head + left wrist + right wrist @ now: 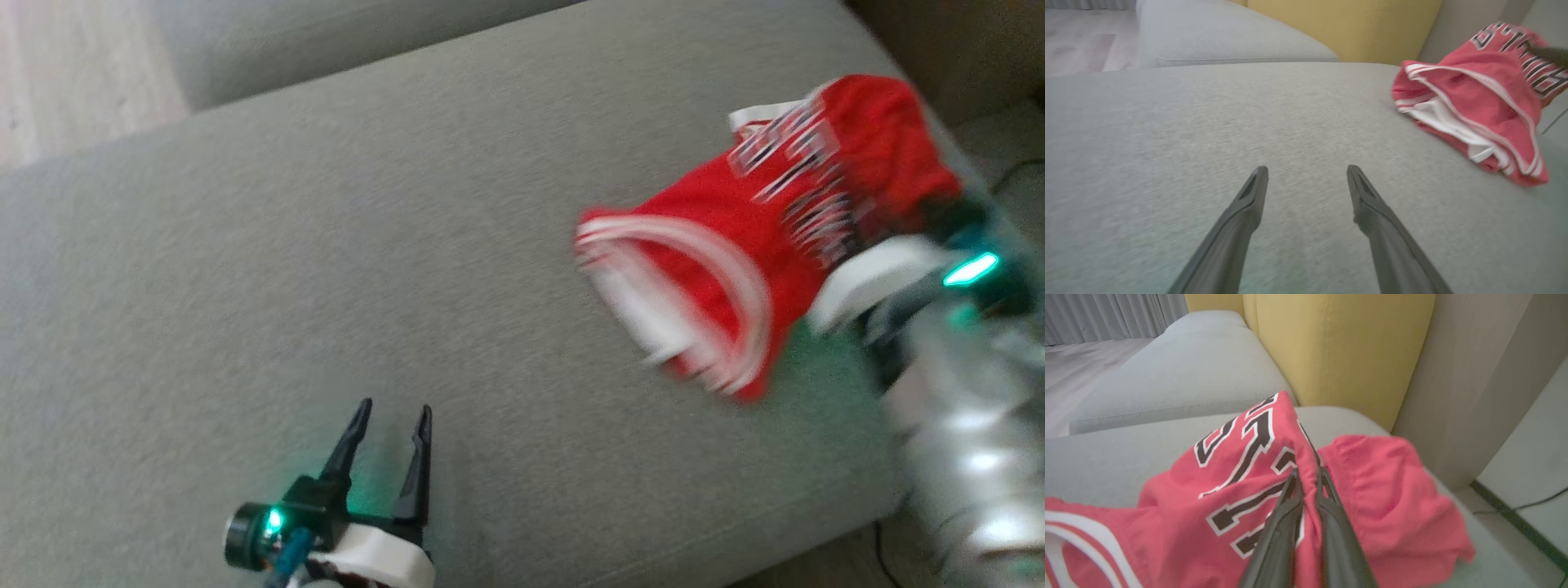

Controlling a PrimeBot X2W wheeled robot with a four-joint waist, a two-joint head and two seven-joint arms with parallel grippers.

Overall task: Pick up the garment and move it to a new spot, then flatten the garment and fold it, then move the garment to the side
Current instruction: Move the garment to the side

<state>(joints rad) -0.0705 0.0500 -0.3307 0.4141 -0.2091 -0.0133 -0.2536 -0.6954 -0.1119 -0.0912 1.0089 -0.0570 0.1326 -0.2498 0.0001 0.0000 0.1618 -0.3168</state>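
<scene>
Grey fabric sofa seat (326, 245) carries everything. Nearest the robot, at the lower left of the head view, the left claw (395, 406) hangs just over the bare fabric with its fingers apart and nothing between them. The left wrist view shows the same: left claw (1307, 169) spread wide, plain grey weave between the two dark fingers. Well apart from it, at the right side of the seat near that edge, is the garment (735, 237), a red jersey with white trim and black-and-white lettering, bunched up and motion-blurred. Its white-banded opening faces the left claw and droops toward the seat; whether that low edge touches the fabric is unclear. The upper part is pulled up where the right claw (1308, 471) pinches it: fingers together, clamped on a fold of red cloth beside the lettering, with the garment (1216, 522) draping off both sides. In the head view the right arm's pale wrist with a green light sits just right of the garment. Farther off, a second grey cushion (1180, 375) adjoins the seat, a yellow backrest (1339, 347) stands behind, and beyond are wood floor (73, 73) and grey curtains (1106, 314).
</scene>
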